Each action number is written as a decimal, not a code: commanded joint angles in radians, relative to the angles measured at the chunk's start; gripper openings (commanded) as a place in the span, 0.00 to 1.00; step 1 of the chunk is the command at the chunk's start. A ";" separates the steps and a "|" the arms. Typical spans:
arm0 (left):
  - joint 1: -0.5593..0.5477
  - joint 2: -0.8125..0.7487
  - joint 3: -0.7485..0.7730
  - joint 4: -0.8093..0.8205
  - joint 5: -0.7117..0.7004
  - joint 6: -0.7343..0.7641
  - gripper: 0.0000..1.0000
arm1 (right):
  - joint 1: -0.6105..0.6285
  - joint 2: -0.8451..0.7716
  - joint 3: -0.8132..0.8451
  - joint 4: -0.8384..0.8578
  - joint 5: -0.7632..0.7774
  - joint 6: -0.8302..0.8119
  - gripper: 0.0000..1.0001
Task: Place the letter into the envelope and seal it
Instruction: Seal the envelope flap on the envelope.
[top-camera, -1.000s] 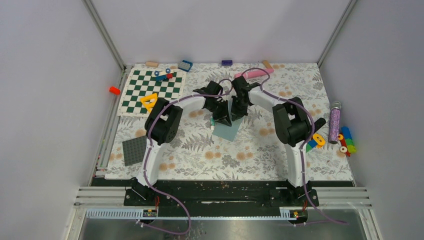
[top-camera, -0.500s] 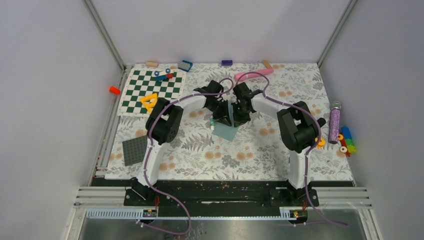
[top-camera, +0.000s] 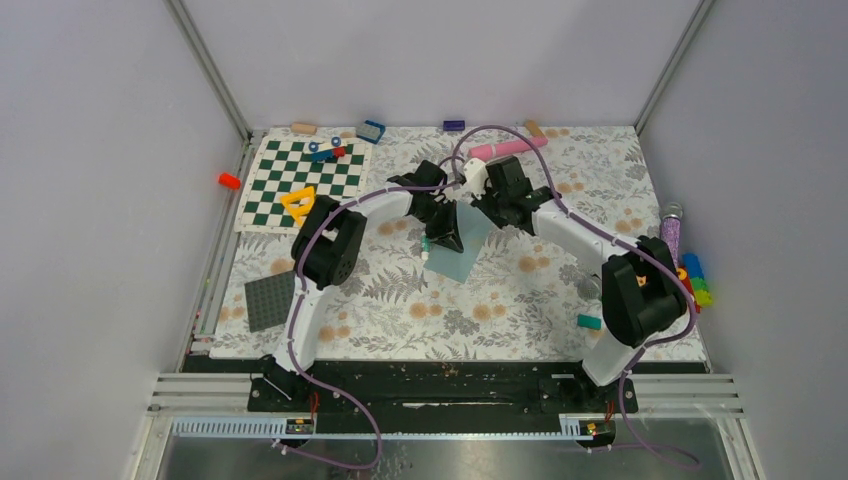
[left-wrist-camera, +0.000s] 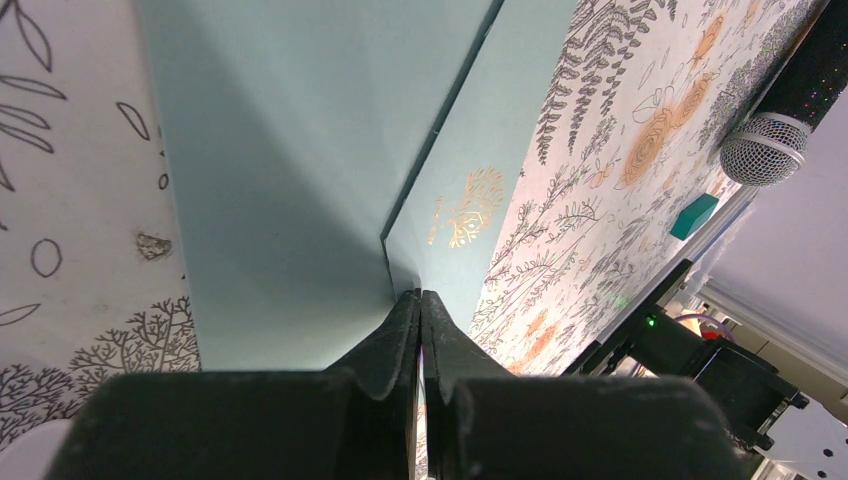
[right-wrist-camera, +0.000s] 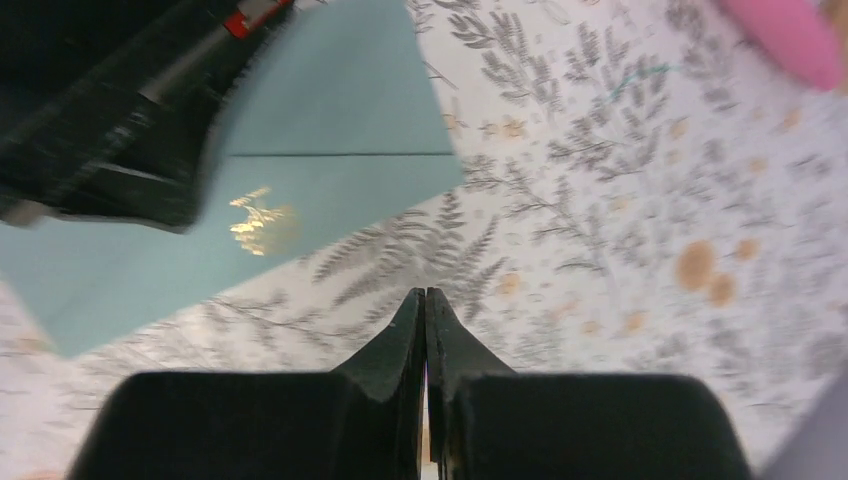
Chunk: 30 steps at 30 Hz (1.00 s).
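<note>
The grey-teal envelope (top-camera: 455, 258) lies mid-table on the floral mat, its flap part (top-camera: 474, 220) tilted up. It fills the left wrist view (left-wrist-camera: 300, 150), with a gold emblem (left-wrist-camera: 465, 210). My left gripper (top-camera: 443, 238) is shut with its tips (left-wrist-camera: 420, 296) at the envelope's edge, where the two panels meet, and seems to pinch it. My right gripper (top-camera: 470, 200) is shut and empty (right-wrist-camera: 425, 292), hovering over bare mat just beside the envelope (right-wrist-camera: 330, 170). The cream letter is not in view.
A chequered board (top-camera: 305, 180) with small pieces lies at the back left and a dark studded plate (top-camera: 268, 300) at the left. A pink object (top-camera: 505, 148) lies at the back. A glittery microphone (top-camera: 668, 240), coloured blocks (top-camera: 692, 282) and a teal block (top-camera: 589, 321) are on the right.
My right arm has swung its elbow out to the right and its gripper has drawn back from the envelope, uncovering more teal paper. My left gripper has stayed put.
</note>
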 joint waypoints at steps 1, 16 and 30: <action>0.009 0.036 0.012 -0.011 -0.067 0.042 0.00 | 0.004 0.014 0.008 0.054 0.098 -0.396 0.00; 0.017 0.057 0.028 -0.012 -0.009 0.054 0.00 | 0.017 -0.027 -0.271 0.381 -0.164 -0.991 0.00; 0.020 0.065 0.043 -0.035 0.001 0.066 0.00 | 0.022 0.134 -0.665 1.266 -0.530 -1.195 0.00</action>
